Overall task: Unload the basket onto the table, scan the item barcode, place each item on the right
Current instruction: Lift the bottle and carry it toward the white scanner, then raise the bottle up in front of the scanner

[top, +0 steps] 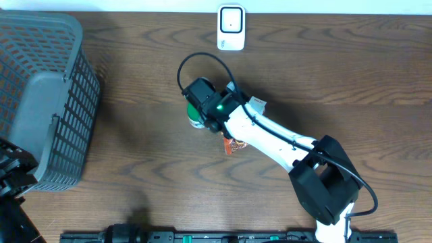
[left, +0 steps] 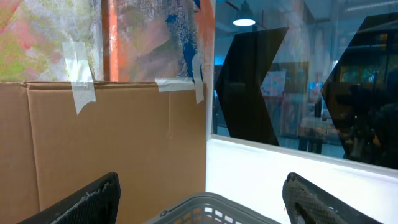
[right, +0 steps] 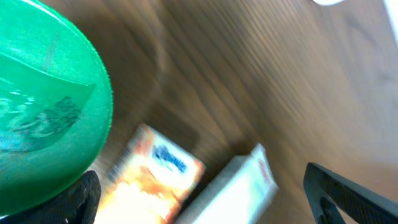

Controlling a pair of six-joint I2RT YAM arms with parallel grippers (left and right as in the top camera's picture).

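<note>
Three items lie mid-table: a green-lidded round container [top: 194, 116], an orange packet [top: 235, 145] and a white box [top: 258, 104]. The white barcode scanner [top: 231, 27] stands at the far edge. My right gripper [right: 205, 202] hovers open just above the items, with nothing between its fingers. In the right wrist view the green lid [right: 43, 106] is at the left, while the orange packet [right: 155, 177] and white box [right: 239, 193] lie blurred between the fingertips. No barcode shows. My left gripper [left: 199, 202] is open and empty at the near left, over the basket rim [left: 211, 208].
A grey plastic basket [top: 40, 101] fills the left side of the table. The right arm [top: 277, 138] stretches diagonally from the near right to the centre. In the left wrist view a cardboard wall [left: 112, 137] and a window [left: 298, 74] stand beyond the basket.
</note>
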